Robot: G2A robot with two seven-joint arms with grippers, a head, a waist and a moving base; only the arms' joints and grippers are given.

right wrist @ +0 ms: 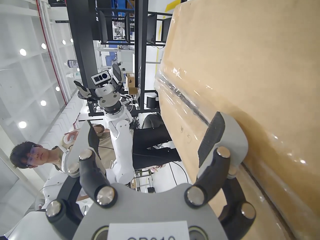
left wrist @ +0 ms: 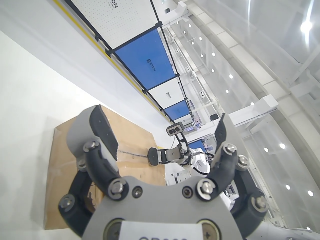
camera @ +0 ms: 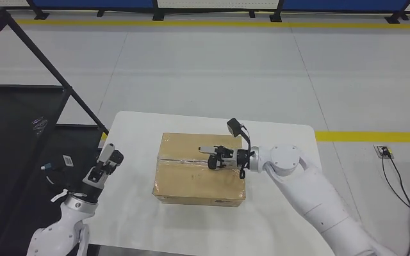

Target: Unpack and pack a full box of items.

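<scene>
We see the cardboard box (camera: pixel 186 182) near the middle of the white table (camera: pixel 282 147), a little toward the left edge. Its top flaps are shut. A strip of glossy clear tape (camera: pixel 182 159) runs along the centre seam from side to side, so whatever is inside is hidden from us.

Since the task calls the box full, we judge it too heavy and too wide for one gripper to lift. The panels look stiff, the flaps should bend once they are freed, and the tape looks slick. We think the best hold is the seam itself, or a flap's edge once the tape gives way, not the flat faces.

The right gripper (camera: pixel 213 157) lies low over the box top at the seam, reaching in from the table's right side. Its jaws are spread and hold nothing. One finger pad (right wrist: pixel 212 136) sits right by the cardboard next to the tape line, but we cannot tell whether it touches.

The left gripper (camera: pixel 110 155) hangs at the table's left edge, apart from the box's left side. Its jaws are also parted and empty.
</scene>
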